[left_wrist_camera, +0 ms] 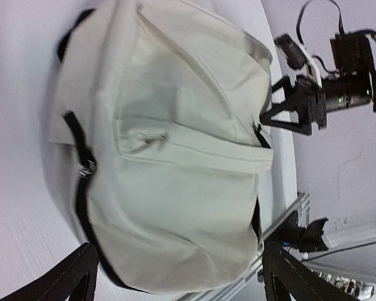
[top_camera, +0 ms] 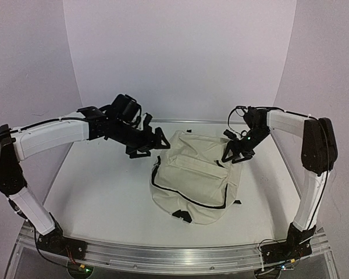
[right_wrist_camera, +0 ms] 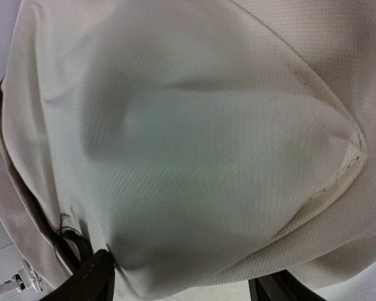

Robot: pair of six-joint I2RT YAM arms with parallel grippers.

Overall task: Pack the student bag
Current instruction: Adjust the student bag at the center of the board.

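Observation:
The student bag [top_camera: 192, 181] is a cream fabric backpack with black zippers, lying on the white table [top_camera: 99, 197] between the two arms. My left gripper [top_camera: 153, 144] hovers at the bag's far left corner, open, with nothing held. In the left wrist view its fingers [left_wrist_camera: 75, 276] stand wide apart, with the bag [left_wrist_camera: 175, 157] beyond them. My right gripper [top_camera: 232, 154] is at the bag's far right edge, open. In the right wrist view, bag fabric [right_wrist_camera: 207, 157] bulges into the gap and touches the left finger. The right gripper [left_wrist_camera: 288, 110] also shows in the left wrist view.
A black strap with a buckle [top_camera: 182, 215] sticks out at the bag's near edge. An aluminium rail [top_camera: 174, 256] runs along the table's front edge. White walls close in the back and both sides.

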